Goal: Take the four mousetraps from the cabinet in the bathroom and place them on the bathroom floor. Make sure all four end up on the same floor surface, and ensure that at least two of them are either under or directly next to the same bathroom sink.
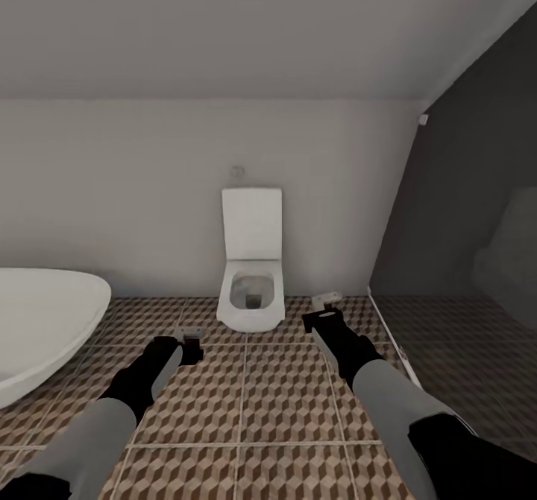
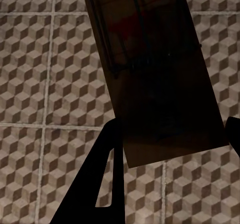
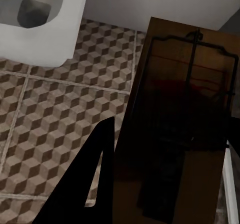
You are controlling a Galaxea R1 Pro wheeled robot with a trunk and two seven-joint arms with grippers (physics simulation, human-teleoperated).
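Observation:
Each gripper carries one mousetrap above the cube-patterned bathroom floor (image 1: 261,396). My left gripper (image 1: 190,345) is shut on a small brown mousetrap (image 1: 192,333). In the left wrist view that mousetrap (image 2: 155,73) is a brown board with dark wire and a red mark, clamped in the left gripper (image 2: 172,129). My right gripper (image 1: 322,315) is shut on a second mousetrap (image 1: 326,298) near the shower edge. The right wrist view has this mousetrap (image 3: 185,124) held in the right gripper (image 3: 172,134). The cabinet and the sink are out of view.
A white toilet (image 1: 251,269) stands against the far wall straight ahead. The white oval bathtub (image 1: 41,328) sits at the left. A dark shower area (image 1: 462,276) behind a pale threshold strip (image 1: 388,328) lies to the right. Tiled floor stretches between the arms.

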